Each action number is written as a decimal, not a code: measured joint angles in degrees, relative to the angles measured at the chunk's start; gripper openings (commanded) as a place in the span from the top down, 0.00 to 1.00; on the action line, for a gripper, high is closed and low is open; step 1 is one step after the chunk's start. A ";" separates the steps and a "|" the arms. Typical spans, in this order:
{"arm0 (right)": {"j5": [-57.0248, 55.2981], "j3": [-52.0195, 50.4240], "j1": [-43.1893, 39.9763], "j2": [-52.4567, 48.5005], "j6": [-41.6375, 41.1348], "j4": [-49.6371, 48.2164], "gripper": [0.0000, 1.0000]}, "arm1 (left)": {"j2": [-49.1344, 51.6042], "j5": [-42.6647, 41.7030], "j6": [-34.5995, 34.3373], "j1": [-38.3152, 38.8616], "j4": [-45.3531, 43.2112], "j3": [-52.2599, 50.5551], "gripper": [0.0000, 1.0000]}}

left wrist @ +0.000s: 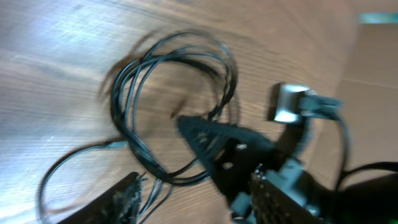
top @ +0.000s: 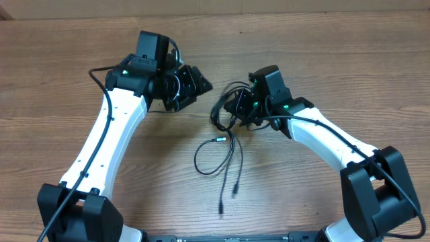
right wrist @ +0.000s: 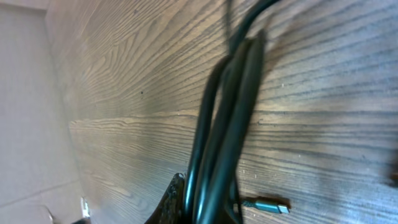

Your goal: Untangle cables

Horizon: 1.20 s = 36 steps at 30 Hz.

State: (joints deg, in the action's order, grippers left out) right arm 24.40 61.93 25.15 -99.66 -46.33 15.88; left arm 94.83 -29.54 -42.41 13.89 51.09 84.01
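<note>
1. My right gripper (top: pixel 236 109) is clamped on the cables (top: pixel 225 144). In the right wrist view the black strands rise straight out of its closed jaws.
2. The cables lie mid-table on the bare wooden table (top: pixel 322 54). There is a coil at the right gripper, and a loop and two plug ends trail toward the arm bases.
3. My left gripper (left wrist: pixel 158 151) has its fingers spread apart beside the coil and grips nothing.
4. A silver plug tip (right wrist: pixel 270 204) lies on the wood just beside the right gripper.
</note>
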 measured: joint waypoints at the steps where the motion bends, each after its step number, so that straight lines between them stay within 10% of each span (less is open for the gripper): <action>1: 0.00 0.00 0.00 0.00 0.63 -0.04 0.96 | 0.00 0.85 -0.02 0.00 1.20 0.00 0.48; 13: 0.04 0.00 0.00 0.00 4.98 -1.31 0.96 | 3.80 4.39 -13.16 1.77 8.44 -3.39 0.54; 36: -0.02 0.00 0.02 0.00 5.46 -1.33 0.96 | 21.38 -9.86 -27.85 3.74 -12.66 -7.08 0.69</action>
State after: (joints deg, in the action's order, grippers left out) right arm 24.38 61.93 25.17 -99.66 -40.86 14.55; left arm 116.20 -39.40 -70.26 17.63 38.44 76.93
